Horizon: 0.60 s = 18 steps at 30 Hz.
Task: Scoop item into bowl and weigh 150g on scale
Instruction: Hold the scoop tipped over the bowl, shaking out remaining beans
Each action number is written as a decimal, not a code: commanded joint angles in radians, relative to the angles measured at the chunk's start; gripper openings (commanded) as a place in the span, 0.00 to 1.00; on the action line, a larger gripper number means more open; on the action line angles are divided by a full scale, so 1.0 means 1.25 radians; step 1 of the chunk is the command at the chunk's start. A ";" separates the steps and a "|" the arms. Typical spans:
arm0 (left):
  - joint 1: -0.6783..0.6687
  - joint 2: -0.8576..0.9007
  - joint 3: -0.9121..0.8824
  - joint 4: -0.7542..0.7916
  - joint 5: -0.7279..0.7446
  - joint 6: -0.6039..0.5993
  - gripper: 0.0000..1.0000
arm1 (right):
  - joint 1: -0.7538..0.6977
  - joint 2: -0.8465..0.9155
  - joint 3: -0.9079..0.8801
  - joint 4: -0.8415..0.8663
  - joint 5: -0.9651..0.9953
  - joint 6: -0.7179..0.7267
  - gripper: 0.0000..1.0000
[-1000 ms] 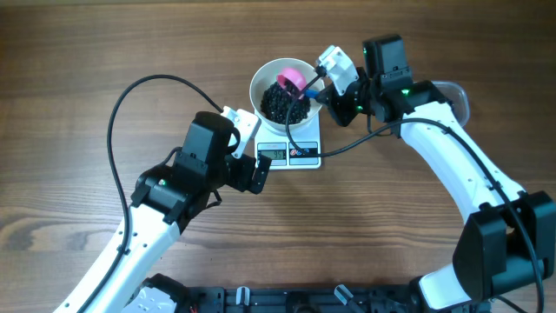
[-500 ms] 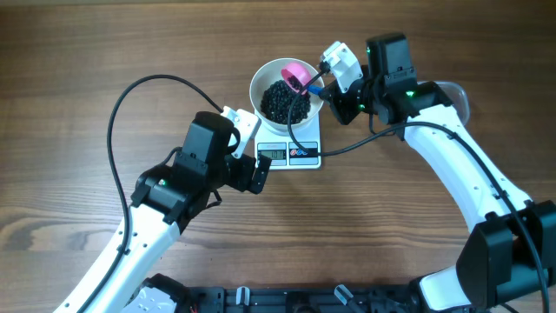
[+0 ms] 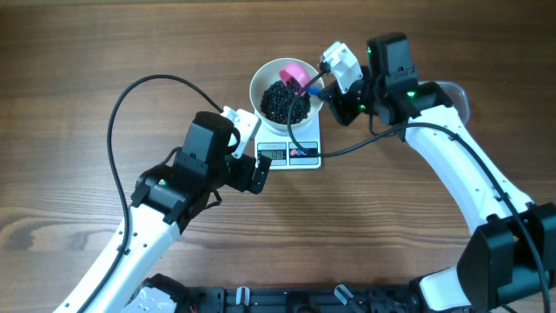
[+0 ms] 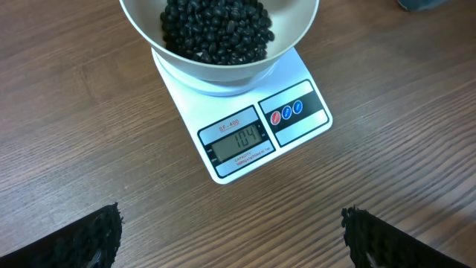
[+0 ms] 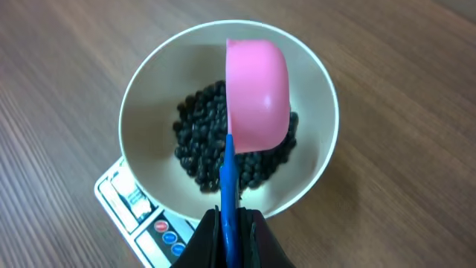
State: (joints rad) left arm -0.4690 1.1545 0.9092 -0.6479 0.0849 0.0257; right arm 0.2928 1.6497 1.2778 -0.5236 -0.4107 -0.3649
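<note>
Pinching the thin blue handle [image 5: 227,175] of the pink scoop [image 5: 256,89] between tightly closed fingers, my right end effector [image 5: 230,223] hangs over the bowl [image 5: 145,85]. The scoop's cup seems turned bottom-up above the beans [image 5: 197,145]. I grip the handle near its end, so I judge it could twist in the hold and fling beans past the rim. The bowl sits on the scale [image 4: 305,112] with the beans heaped dark in its middle. The display [image 4: 236,139] reads short of the target, as far as I can make out. The main danger is overshooting: a full scoop next may carry the figure past the mark, and taking beans back out is fiddly. A nudge on the rim would slide the bowl or upset the reading. My left end effector [image 4: 234,242] stands wide and empty over the worktop [image 4: 67,126], just in front of the scale. Drifting forward, it could press on the platform.
</note>
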 commanded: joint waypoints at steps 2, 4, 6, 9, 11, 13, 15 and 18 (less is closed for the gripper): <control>0.001 -0.008 0.001 0.001 0.012 0.016 1.00 | 0.001 -0.013 -0.002 0.018 -0.023 -0.033 0.04; 0.001 -0.008 0.001 0.001 0.012 0.016 1.00 | 0.001 -0.024 0.007 0.039 -0.026 0.008 0.04; 0.001 -0.008 0.001 0.001 0.012 0.016 1.00 | 0.001 -0.036 0.009 0.057 -0.028 0.025 0.04; 0.001 -0.008 0.001 0.001 0.012 0.016 1.00 | 0.001 -0.032 0.006 0.037 -0.018 -0.014 0.04; 0.001 -0.008 0.001 0.001 0.012 0.016 1.00 | 0.001 -0.018 0.004 0.003 -0.005 -0.067 0.04; 0.001 -0.008 0.001 0.001 0.012 0.016 1.00 | 0.002 -0.014 0.004 -0.013 0.024 -0.087 0.04; 0.001 -0.008 0.001 0.001 0.012 0.016 1.00 | 0.002 -0.020 0.004 0.006 0.014 -0.075 0.04; 0.001 -0.008 0.001 0.001 0.012 0.016 1.00 | 0.002 -0.039 0.004 0.047 -0.029 0.006 0.04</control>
State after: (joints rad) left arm -0.4690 1.1545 0.9092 -0.6479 0.0849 0.0257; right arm 0.2928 1.6302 1.2778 -0.5030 -0.4023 -0.4278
